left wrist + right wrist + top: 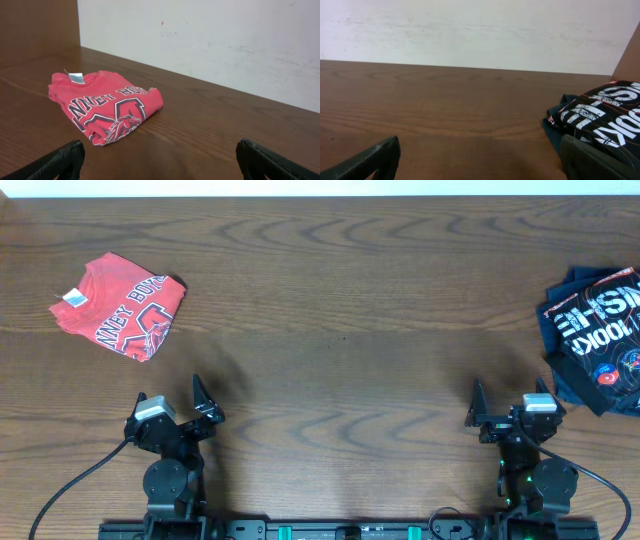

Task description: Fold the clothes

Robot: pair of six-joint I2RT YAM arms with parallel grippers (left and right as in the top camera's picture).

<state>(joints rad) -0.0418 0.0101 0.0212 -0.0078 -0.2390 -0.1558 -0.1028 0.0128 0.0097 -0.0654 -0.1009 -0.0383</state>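
Red tee: lying folded in the upper left of the overhead frame, dark lettering facing up and a pale neck label showing at its left end.
Black jersey: sitting at the right edge of the overhead frame, partly cut off by it, with white lettering and coloured logos facing up.
Navy cloth: poking out from beneath the black jersey along its left and lower sides.
Left fingers: standing wide apart and gripping nothing, low in the lower left of the overhead frame, and facing the red tee, which is lying well apart from them.
Right fingers: standing wide apart and holding nothing, in the lower right; the black jersey is showing just past the right-hand fingertip, and whether they are touching I cannot tell.
Worktop: dark wood grain stretching between the two garments and in front of both pairs of fingers.
Wall: rising pale behind the far edge.
Cables: trailing black from the grippers toward the lower corners.
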